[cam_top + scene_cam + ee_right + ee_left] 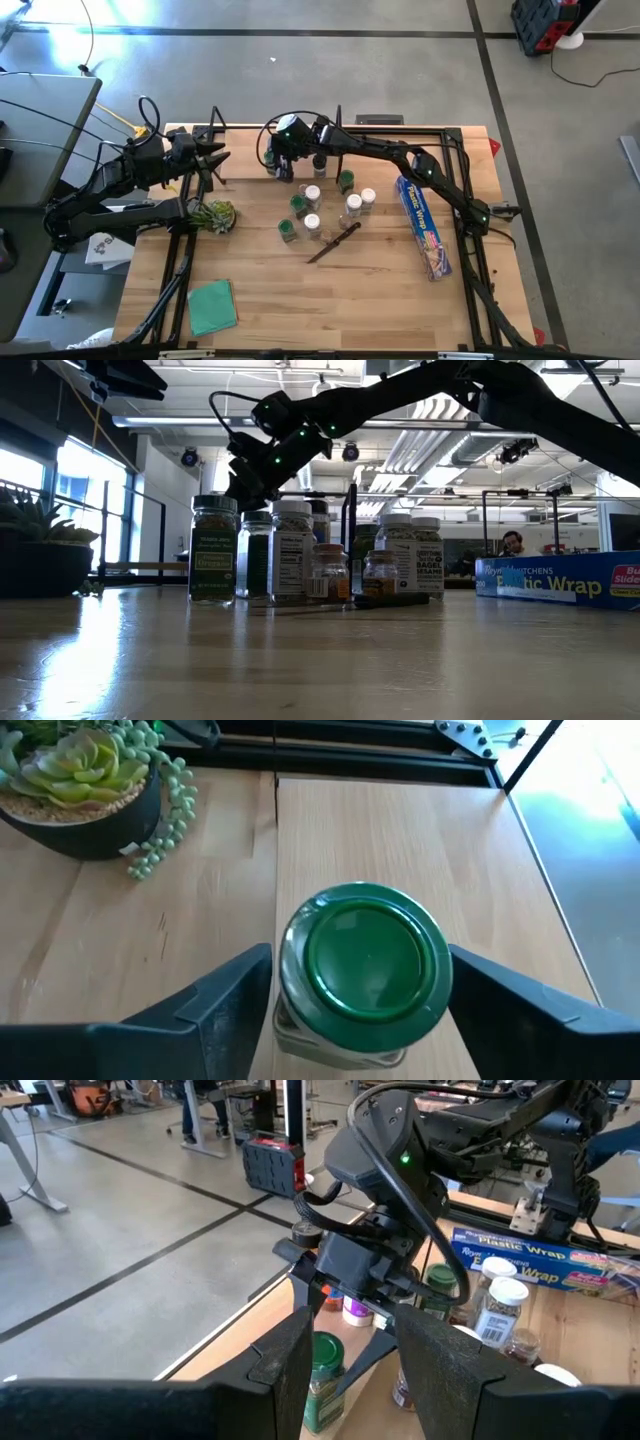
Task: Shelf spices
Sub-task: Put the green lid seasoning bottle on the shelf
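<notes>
My right gripper reaches across to the table's far side and is opening around a green-capped spice jar, which stands upright over a pale wooden plank. Several other spice jars with white and green caps stand grouped mid-table; in the low view they form a row. A thin black upright rod rises behind them. My left gripper hovers open at the far left, pointing toward the right gripper. My right gripper comes from above, pointing down, and has the jar between its two fingers, one on each side of the glass body just under the cap. The jar stays upright. Its base is hidden by the cap in the right wrist view, and whether it rests on the plank cannot be told.
A potted succulent stands left of the jars, close to the jar between my right gripper's fingers. A dark-handled knife lies near the jars' near side, a long blue wrap box lies to the right, and a green cloth lies near the near-left corner.
</notes>
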Robot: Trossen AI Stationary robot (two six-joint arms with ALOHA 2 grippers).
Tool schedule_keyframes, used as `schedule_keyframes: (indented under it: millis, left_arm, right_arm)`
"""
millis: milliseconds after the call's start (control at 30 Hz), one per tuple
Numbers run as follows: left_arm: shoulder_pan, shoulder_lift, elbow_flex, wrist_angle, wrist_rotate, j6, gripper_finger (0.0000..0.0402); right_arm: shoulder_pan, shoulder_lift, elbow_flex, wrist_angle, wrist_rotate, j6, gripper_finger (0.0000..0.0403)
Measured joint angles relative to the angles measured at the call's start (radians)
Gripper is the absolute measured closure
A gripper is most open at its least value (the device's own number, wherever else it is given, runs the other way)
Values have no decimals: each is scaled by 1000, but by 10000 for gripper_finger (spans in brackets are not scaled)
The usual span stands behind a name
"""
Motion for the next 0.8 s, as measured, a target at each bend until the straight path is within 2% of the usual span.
schedule_keyframes:
  millis: [433,800]
  left_arm:
    - [0,0,0,-10,0,0,261]
    - [0,0,0,-10,0,0,261]
  right_arm:
    - [0,0,0,-29,0,-26,120]
    - [0,0,0,-48,47,-89,119]
